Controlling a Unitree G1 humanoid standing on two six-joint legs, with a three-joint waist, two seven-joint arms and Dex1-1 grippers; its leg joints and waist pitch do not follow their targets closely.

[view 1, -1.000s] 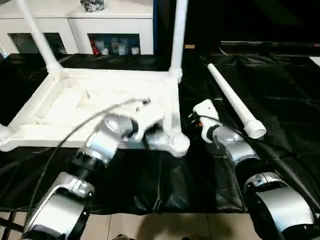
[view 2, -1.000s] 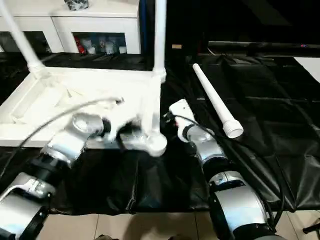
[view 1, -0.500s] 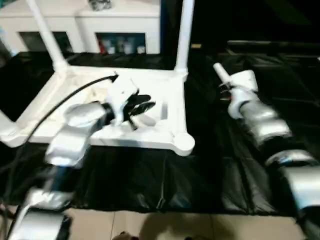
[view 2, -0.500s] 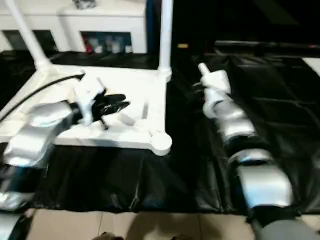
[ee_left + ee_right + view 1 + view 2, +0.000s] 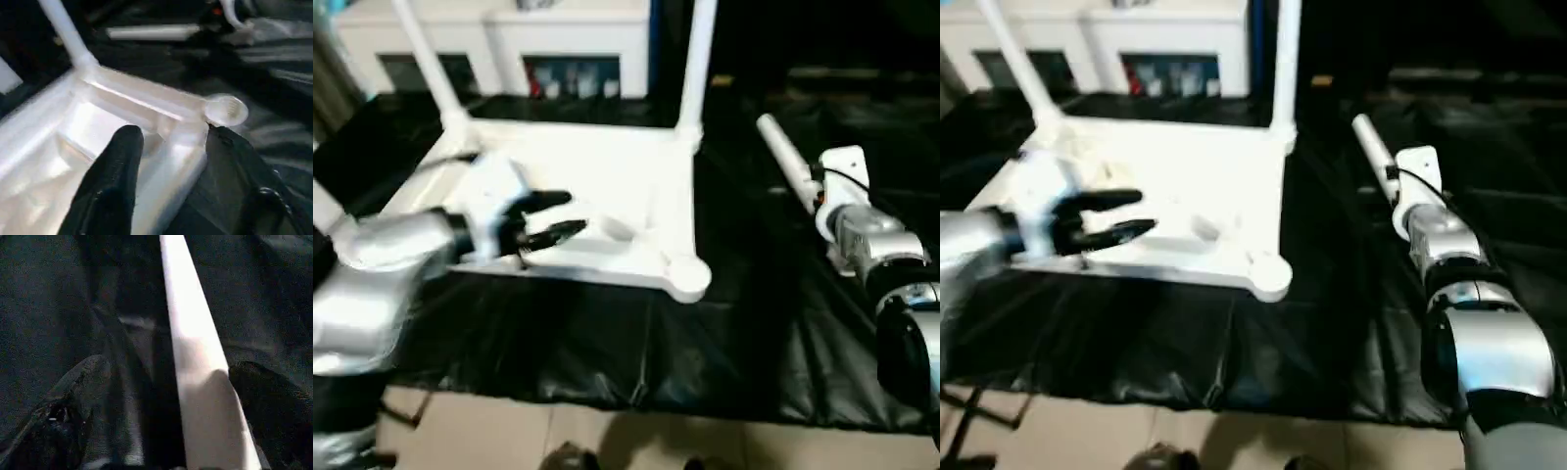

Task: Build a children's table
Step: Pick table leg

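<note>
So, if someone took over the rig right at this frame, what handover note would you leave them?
Left gripper: fingers apart over the ribbed underside of the white plastic rectangular table top, holding nothing.
Right gripper: open, its fingers on either side of the loose white tube leg lying on the black sheet; no grip visible.
Done: two far-corner legs stand in their sockets.
Left: the near round corner socket is empty; fit the loose leg.

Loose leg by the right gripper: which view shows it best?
Right wrist view: the leg runs between the open right gripper fingers. Both eye views show its far part beyond the wrist; left wrist view shows it blurred.
</note>
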